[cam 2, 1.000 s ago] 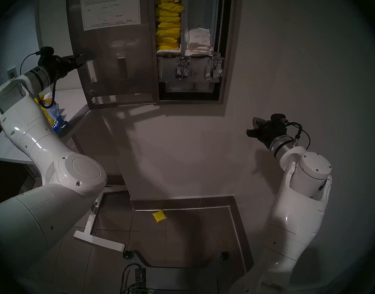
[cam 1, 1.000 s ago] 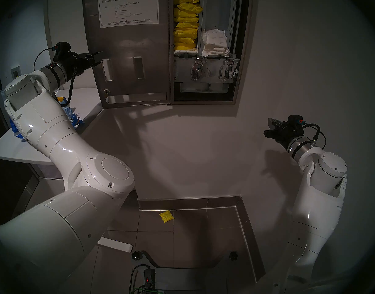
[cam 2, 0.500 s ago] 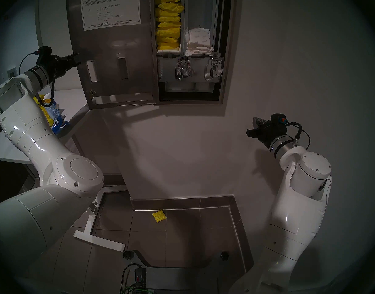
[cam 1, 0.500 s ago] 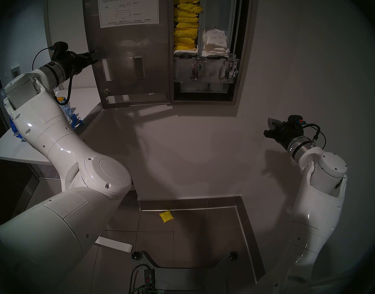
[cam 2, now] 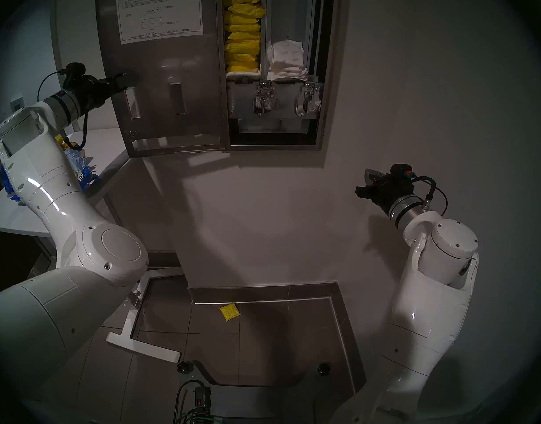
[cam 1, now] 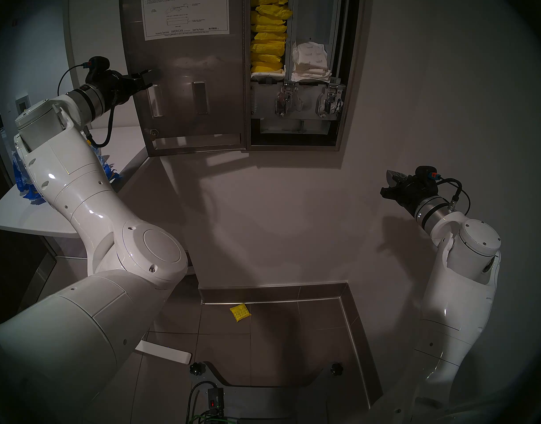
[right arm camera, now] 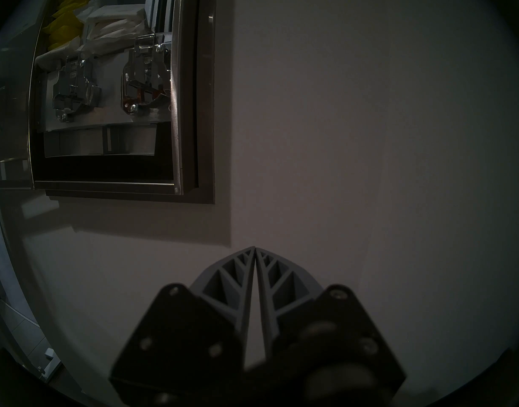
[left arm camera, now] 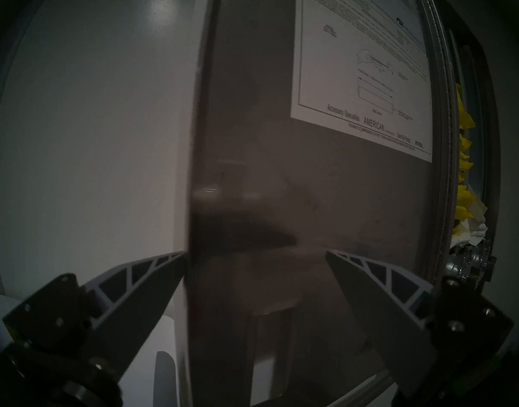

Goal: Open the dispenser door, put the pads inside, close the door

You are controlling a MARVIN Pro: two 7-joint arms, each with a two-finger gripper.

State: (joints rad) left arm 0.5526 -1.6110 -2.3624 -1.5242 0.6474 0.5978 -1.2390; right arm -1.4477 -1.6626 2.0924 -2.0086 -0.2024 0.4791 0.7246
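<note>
Right at the free edge of the dispenser door [cam 1: 189,77] sits the left gripper [cam 1: 147,78], spread wide, and in the left wrist view that edge runs up between its two fingers [left arm camera: 140,277], one on the wall side and one in front of the door's inner face. Whether either finger touches the steel, I can't tell. The door hangs swung out to the left of the dispenser [cam 1: 349,77], inner side facing the head camera, with a white instruction sheet [cam 1: 185,12] up above the gripper and two lever slots just to its right.

Further right of that gripper, past the hinge, the open cabinet shows the pads [cam 1: 267,44] stacked in yellow wrappers in the left chute, and a shorter pile of white-wrapped packets [cam 1: 310,62] in the right chute. Two metal lever mechanisms [cam 1: 307,102] sit under the chutes. One more yellow pad [cam 1: 240,312] lies on the tiled floor [cam 1: 278,337] by the baseboard, well below both grippers.

Over on the other side, the right gripper [right arm camera: 254,249] is pinched closed with its fingertips meeting, nothing between them, pointing at bare wall [cam 1: 293,215] below and right of the cabinet's lower corner. Behind the left arm, a white counter [cam 1: 24,218] has a torn blue-and-clear plastic bag [cam 1: 110,171] on it.
</note>
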